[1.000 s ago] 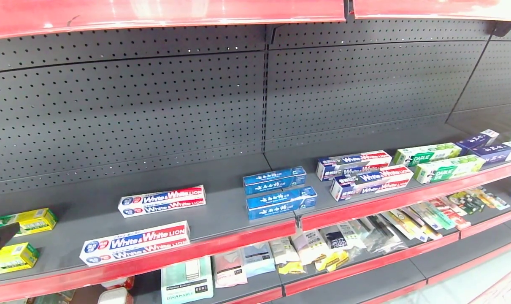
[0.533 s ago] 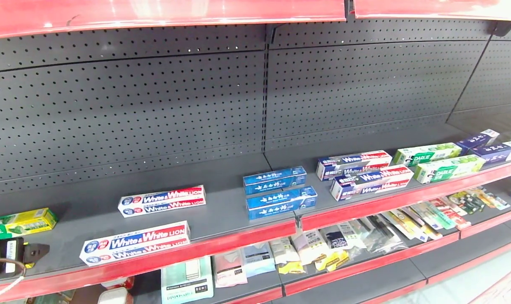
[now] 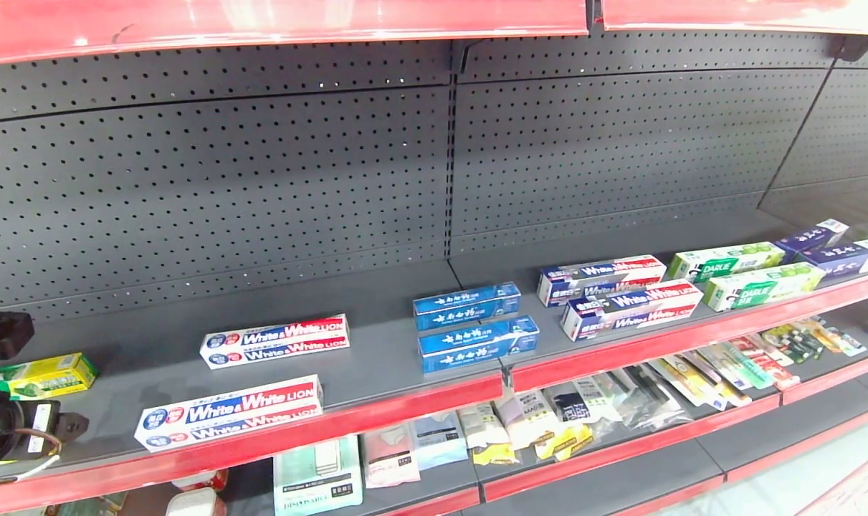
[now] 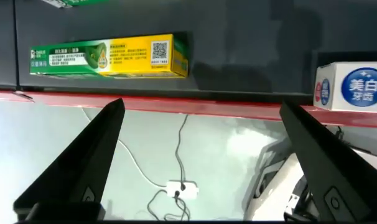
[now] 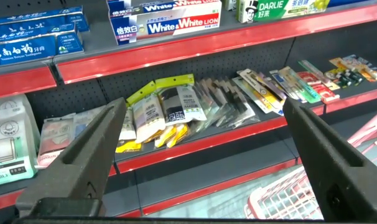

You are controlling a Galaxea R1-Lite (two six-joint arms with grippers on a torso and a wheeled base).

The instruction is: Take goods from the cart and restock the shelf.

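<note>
The left end effector (image 4: 201,106) hangs spread and empty just before the red lip of the shelf (image 3: 376,301), facing a yellow-green toothpaste box (image 4: 111,56) that lies along the front edge; the right end effector (image 5: 204,102) is likewise spread and holds nothing, lower down, before the lower shelf (image 5: 195,146) with its flat packets (image 5: 170,112) and carded toothbrushes (image 5: 282,84); so no goods are in hand, and the robot appears to be lowering the left end effector toward the yellow-green box, likely to handle it next. On the shelf, toothpaste lies in short rows, two deep: red-white-blue boxes (image 3: 229,412) at the front left, blue boxes (image 3: 477,337) mid-shelf, then more red-white-blue boxes (image 3: 631,308) and green boxes (image 3: 760,285) toward the right; behind them the board runs bare to the pegboard back (image 3: 261,179), so much restocking seems left. The right wrist view brings in a corner of the pink wire cart (image 5: 288,199), low before the shelving, though its load cannot be made out; the left wrist view adds a cable (image 4: 179,180) on the floor under the shelf lip; the head view, looking higher, offers the whole run of boxes and the gaps between them.
</note>
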